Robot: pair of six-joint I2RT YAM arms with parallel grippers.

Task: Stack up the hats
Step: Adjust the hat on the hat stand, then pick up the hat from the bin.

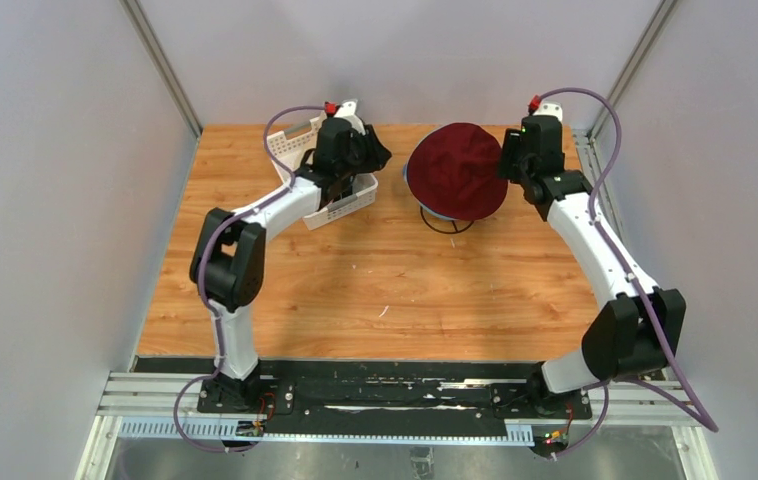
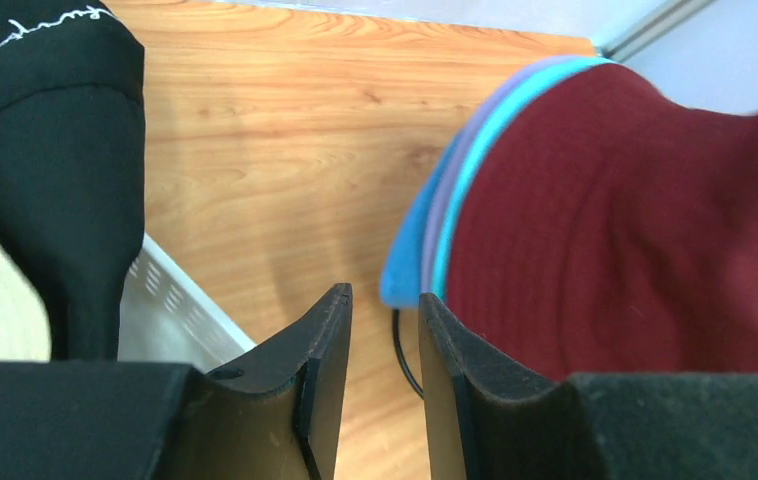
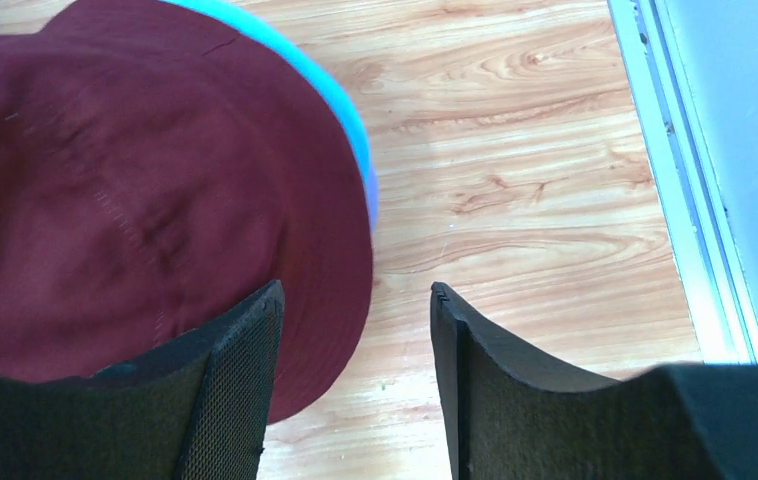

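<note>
Dark red hat [image 3: 105,190]: woven cloth, matt, showing stitched seams. Table [image 2: 285,130]: wood-grain top, smooth, reflecting slight sheen. Basket [image 1: 355,200]: white plastic lattice. Black hat [image 2: 65,170]: matt cloth, carrying white embroidery.

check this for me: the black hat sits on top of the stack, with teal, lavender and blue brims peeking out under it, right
No, the one on top is the dark red hat, not a black one. The left wrist view shows it lying over the teal brim, lavender brim and blue brim, as you said.
</note>
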